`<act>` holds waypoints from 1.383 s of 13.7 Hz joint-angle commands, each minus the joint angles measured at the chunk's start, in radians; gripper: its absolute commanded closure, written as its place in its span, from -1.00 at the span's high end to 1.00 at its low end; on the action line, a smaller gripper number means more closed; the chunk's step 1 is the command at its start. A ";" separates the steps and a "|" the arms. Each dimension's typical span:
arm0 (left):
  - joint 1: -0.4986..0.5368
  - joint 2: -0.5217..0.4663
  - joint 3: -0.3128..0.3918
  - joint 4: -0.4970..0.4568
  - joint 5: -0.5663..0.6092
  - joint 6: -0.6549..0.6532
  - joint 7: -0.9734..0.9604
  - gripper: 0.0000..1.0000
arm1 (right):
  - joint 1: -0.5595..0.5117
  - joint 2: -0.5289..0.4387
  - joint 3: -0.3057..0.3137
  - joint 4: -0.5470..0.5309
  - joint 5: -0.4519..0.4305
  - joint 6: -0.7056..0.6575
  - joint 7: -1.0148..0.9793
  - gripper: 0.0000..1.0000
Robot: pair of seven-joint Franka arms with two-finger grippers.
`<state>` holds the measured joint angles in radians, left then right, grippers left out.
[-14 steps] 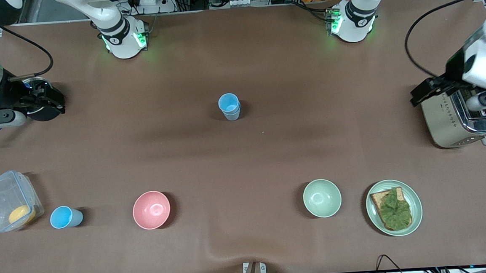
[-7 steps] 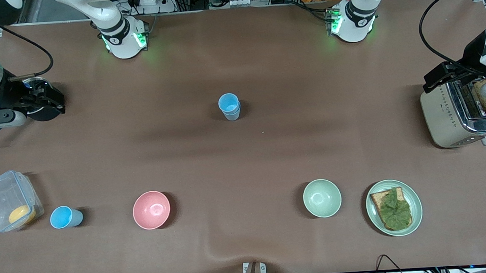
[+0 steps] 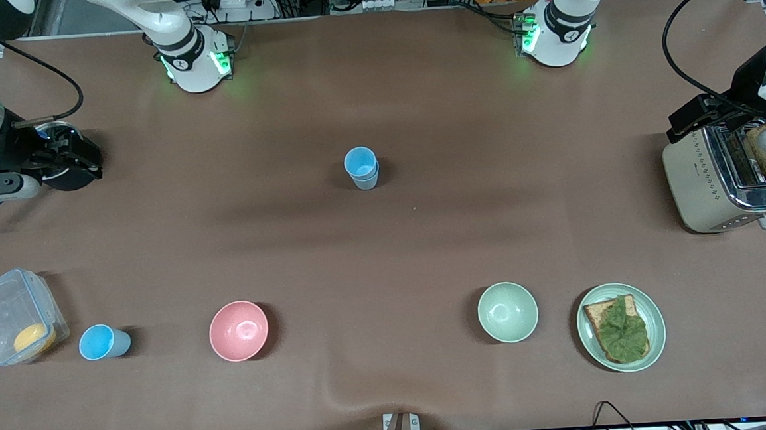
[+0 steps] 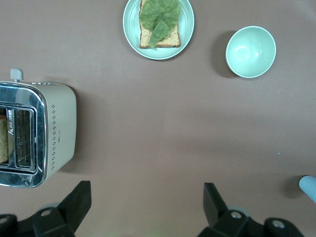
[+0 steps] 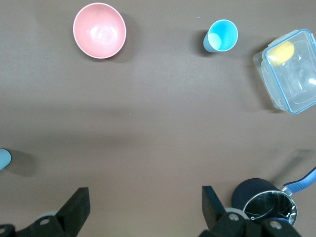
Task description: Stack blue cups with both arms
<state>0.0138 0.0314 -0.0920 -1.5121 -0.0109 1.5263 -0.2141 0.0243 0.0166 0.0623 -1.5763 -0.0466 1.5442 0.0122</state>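
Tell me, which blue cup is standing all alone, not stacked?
The single blue cup between the clear container and the pink bowl stands alone. The stacked cups at the table's middle sit one inside another.

A brown-covered table (image 3: 425, 252) carries two nested blue cups (image 3: 361, 168) at its middle. Nearer the front camera than those cups sit a row: clear lidded container (image 3: 15, 316), single blue cup (image 3: 101, 342), pink bowl (image 3: 238, 330), pale green bowl (image 3: 507, 312) and a plate of lettuce-topped toast (image 3: 620, 327). From the cups, a toaster (image 3: 720, 184) stands toward the left arm's end and a dark saucepan (image 3: 67, 166) toward the right arm's end.
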 commanded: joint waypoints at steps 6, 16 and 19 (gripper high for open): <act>-0.008 -0.001 0.017 0.024 -0.021 -0.028 0.027 1.00 | -0.003 -0.007 0.002 -0.001 0.005 -0.012 -0.003 1.00; -0.008 -0.001 0.017 0.024 -0.007 -0.028 0.025 1.00 | 0.000 -0.007 0.002 -0.001 0.005 -0.016 -0.009 1.00; -0.005 -0.001 0.018 0.024 -0.006 -0.028 0.025 1.00 | 0.003 -0.007 0.002 -0.001 0.005 -0.016 -0.008 1.00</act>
<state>0.0138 0.0314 -0.0854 -1.5058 -0.0109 1.5221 -0.2141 0.0258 0.0166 0.0636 -1.5764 -0.0457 1.5350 0.0119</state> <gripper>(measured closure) 0.000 0.000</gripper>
